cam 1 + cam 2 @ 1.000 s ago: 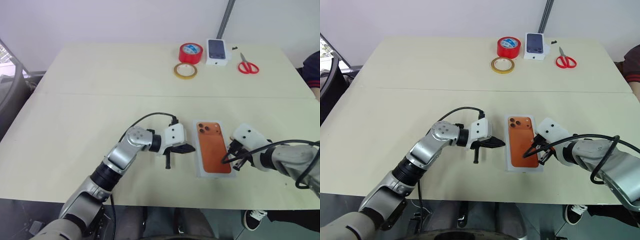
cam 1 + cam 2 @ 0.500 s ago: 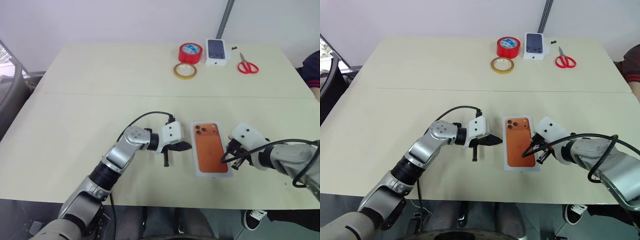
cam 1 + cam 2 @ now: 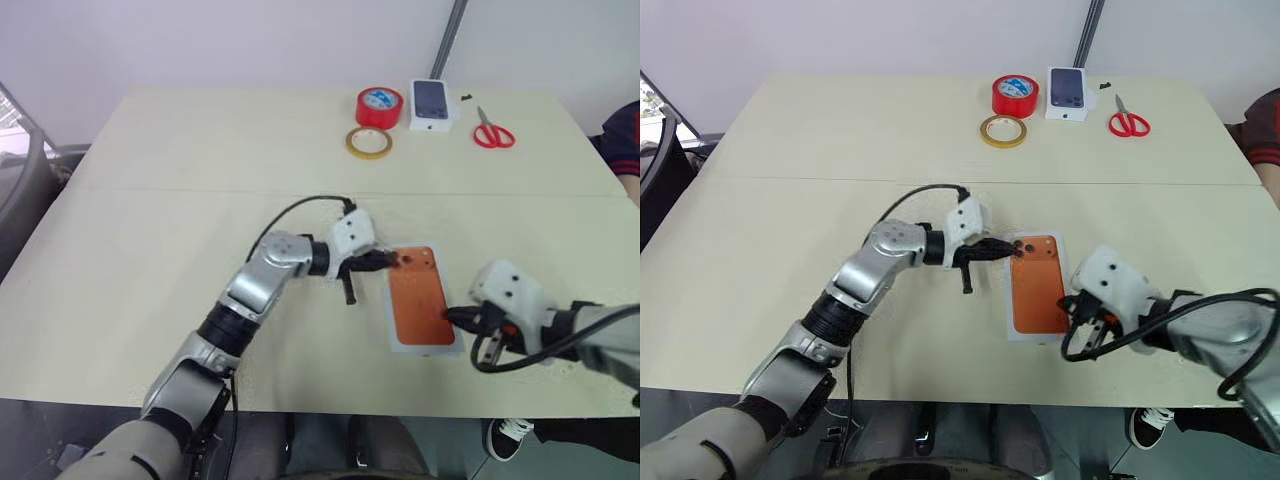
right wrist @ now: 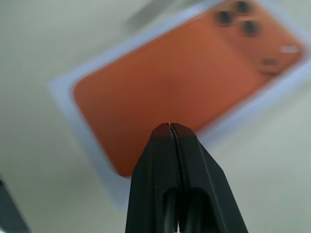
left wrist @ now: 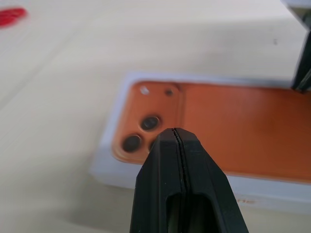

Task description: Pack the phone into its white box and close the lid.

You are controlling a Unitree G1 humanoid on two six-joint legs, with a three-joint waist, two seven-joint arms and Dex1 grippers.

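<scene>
Closed white box, lid bearing a picture of a copper-orange phone, camera cluster toward the far end, on near half of pale table [image 3: 150, 230]. Left gripper [image 3: 392, 261], black fingers pressed together and holding nothing, tip at the pictured phone's camera corner; contact not discernible. Right gripper [image 3: 452, 316], fingers likewise closed and empty, just beside the box's right edge near its near end. At the table's far edge, well apart: red tape roll [image 3: 381, 105], yellowish tape ring [image 3: 369, 142], small white box bearing a phone picture [image 3: 432, 103], red-handled scissors [image 3: 492, 130].
</scene>
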